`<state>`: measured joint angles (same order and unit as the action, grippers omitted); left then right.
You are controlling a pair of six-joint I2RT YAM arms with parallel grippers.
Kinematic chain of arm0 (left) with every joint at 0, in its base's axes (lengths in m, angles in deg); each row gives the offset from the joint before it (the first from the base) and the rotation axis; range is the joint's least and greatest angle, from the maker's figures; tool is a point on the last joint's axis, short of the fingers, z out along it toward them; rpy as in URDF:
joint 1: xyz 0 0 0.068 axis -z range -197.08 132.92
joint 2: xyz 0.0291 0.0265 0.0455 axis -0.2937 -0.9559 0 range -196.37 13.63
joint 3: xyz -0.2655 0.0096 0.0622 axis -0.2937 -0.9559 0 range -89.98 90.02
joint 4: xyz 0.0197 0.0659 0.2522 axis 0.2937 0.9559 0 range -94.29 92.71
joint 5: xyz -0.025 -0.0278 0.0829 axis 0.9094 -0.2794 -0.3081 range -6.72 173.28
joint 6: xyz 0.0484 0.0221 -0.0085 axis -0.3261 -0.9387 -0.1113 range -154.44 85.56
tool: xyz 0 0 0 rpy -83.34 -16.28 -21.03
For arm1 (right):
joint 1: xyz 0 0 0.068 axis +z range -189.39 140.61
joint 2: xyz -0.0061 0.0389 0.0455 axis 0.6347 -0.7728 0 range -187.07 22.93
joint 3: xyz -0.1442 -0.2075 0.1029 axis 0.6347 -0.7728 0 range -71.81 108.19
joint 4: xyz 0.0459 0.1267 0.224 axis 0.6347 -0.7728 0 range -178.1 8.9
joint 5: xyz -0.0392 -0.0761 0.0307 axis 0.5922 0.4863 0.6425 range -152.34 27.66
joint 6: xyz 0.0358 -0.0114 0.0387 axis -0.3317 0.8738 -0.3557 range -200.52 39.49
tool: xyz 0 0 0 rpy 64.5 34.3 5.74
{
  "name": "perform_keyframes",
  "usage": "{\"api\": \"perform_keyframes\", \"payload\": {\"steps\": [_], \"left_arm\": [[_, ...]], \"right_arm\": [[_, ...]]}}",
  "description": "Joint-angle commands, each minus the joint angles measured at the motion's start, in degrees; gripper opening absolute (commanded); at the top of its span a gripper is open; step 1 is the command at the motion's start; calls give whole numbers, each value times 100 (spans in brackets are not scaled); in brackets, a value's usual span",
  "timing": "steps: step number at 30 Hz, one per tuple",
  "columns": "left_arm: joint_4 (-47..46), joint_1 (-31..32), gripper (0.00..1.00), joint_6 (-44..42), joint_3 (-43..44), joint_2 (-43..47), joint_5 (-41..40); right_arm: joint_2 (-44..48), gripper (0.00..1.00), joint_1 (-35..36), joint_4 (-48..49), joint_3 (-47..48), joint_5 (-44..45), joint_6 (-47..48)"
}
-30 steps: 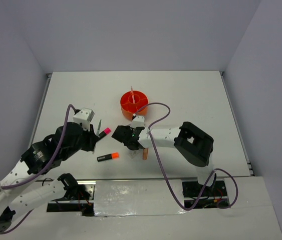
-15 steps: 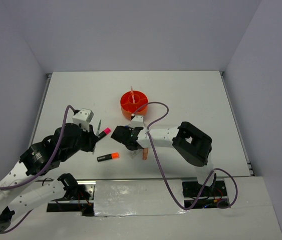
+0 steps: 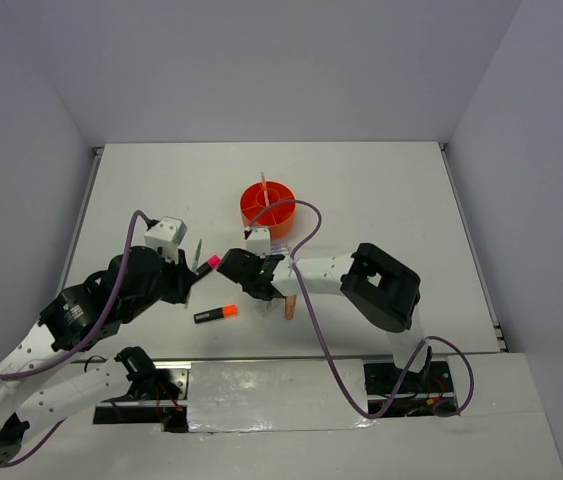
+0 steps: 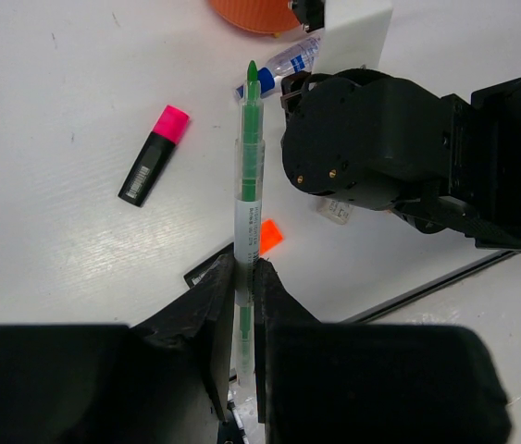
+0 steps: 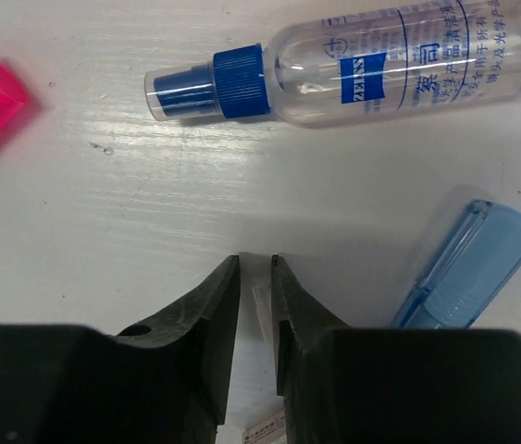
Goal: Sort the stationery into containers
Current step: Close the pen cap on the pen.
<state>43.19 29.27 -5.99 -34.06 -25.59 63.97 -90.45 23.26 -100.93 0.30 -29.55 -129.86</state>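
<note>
Sorting, early stage. Orange tub [image 3: 249, 212] is holding one thin pen [image 3: 264, 186]. Left gripper [image 4: 244, 268] is clamping a green pen [image 4: 248, 185] above the table. Right gripper [image 5: 255, 268] is keeping its jaws narrow, possibly nipping something pale. Pink highlighter [image 4: 154, 166], orange highlighter [image 3: 216, 314], blue marker [image 5: 464, 268] and salmon eraser [image 3: 289, 308] are lying unsorted.

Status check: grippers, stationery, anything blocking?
Left gripper shut on green pen, not yet at orange tub. Right gripper nearly closed, contents unclear. Spray bottle, blue marker beside it.
</note>
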Motion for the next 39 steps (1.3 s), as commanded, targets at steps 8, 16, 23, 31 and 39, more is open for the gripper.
{"api": "perform_keyframes", "payload": {"steps": [8,16,23,31,39], "left_arm": [[-134,50,0,-41,24,20,-134],[-125,50,0,-32,33,20,-143],[-125,59,0,-32,33,11,-143],[-125,59,0,-23,33,-15,-161],[-117,59,0,-15,33,-33,-170]], "right_arm": [[-149,31,54,-37,135,-704,451],[26,28,1,-521,128,-889,583],[-17,27,-25,-600,145,-1073,821],[132,26,-78,-688,4,-1267,961],[264,28,-130,-846,-101,-1258,1014]]}}
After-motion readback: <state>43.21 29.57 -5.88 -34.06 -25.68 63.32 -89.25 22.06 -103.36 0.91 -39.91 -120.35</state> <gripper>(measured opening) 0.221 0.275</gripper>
